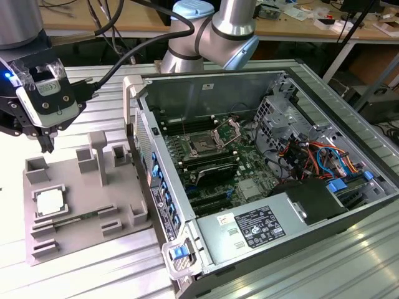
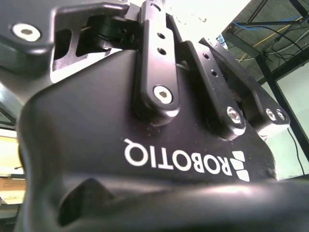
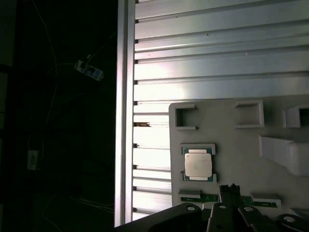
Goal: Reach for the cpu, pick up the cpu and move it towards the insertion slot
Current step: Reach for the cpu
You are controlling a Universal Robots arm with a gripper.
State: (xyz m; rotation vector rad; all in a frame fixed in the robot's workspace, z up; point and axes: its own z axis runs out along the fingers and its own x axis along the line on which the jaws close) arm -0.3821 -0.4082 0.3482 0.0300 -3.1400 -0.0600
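Nearest in the exterior view, a grey tray [image 1: 93, 199] is sitting on the ribbed metal tabletop [image 1: 112, 274] at the exterior view's left. The cpu [image 1: 48, 202] is lying flat in a square recess of that tray, silver top up; in the first wrist view the cpu [image 3: 198, 163] is lying between green edges. The hand [image 1: 45, 142] is hovering high above the tray, clear of the cpu and not touching it. The hand is shut, with nothing in it. In the first wrist view the hand's tip [image 3: 231, 189] is pointing near the chip, just beside it.

To the exterior view's right an open computer case [image 1: 206, 96] is lying on its side, with a white-labelled power-supply box [image 1: 255, 227] at its near end. Deeper in, the insertion slot [image 1: 202, 146] is sitting on the green board, its bracket raised. Behind the case the arm [image 1: 224, 31] is rising.
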